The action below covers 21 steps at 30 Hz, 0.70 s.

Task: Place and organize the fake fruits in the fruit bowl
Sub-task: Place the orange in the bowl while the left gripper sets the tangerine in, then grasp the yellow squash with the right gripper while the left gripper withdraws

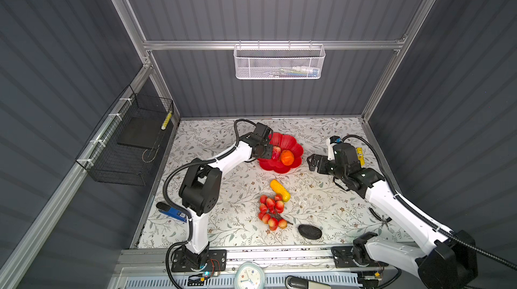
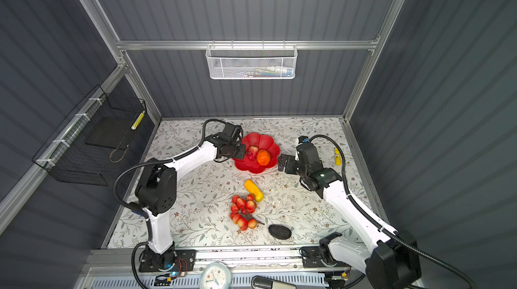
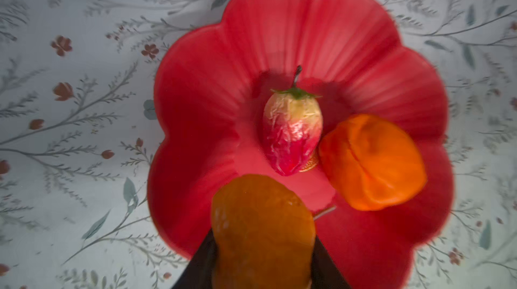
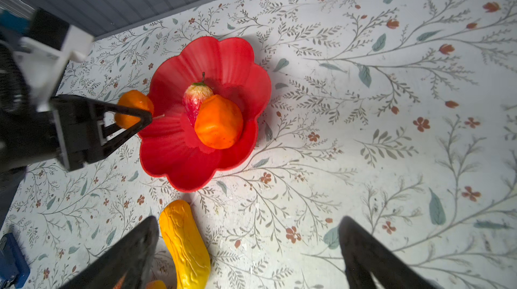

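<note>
Gripping orange round (image 3: 263,231) in left fingers (image 3: 200,265), over rim of fruit bowl (image 3: 279,21); inside of bowl just ahead. Holding right fingers (image 4: 126,254) wide, empty.

I've got strawberry (image 1: 276,152) and round fruit (image 1: 287,157) in the bowl (image 1: 285,140), oblong fruit (image 1: 279,189) in front, grapes (image 1: 271,210) nearer me, bumpy oval (image 1: 309,231) right of those.
</note>
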Motion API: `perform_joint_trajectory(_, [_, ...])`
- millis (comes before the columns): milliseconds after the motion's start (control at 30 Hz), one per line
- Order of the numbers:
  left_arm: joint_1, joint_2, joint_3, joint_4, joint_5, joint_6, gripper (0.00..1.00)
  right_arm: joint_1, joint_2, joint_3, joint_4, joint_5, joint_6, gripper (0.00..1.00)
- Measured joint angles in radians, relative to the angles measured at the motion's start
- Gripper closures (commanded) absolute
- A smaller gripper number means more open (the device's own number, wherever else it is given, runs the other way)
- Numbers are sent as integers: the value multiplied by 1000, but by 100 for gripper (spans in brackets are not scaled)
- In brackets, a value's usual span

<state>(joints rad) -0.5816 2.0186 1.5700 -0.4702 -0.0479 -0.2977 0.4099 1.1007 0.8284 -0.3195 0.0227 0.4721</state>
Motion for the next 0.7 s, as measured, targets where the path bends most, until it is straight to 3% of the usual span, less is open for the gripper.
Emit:
perform_joint_trajectory(133, [8,102,63,-9,7,-1,55,0,-40,-32,-3,-11,18,1])
perform_joint_trajectory(300, [9,147,86,-8,19,-19,36,0,-43,-61,-4,-29,34,1])
perform_joint_trajectory(400, [9,151,86,-4,35,-33,26,0,-40,-68,-5,-42,39,1])
perform_joint_trajectory(567, [9,146,88,7,50,-48,18,8,-21,-68,-5,-62,39,3])
perform_joint_trajectory(700, [9,84,88,11,47,-58,9,66,25,-55,-23,-57,23,4])
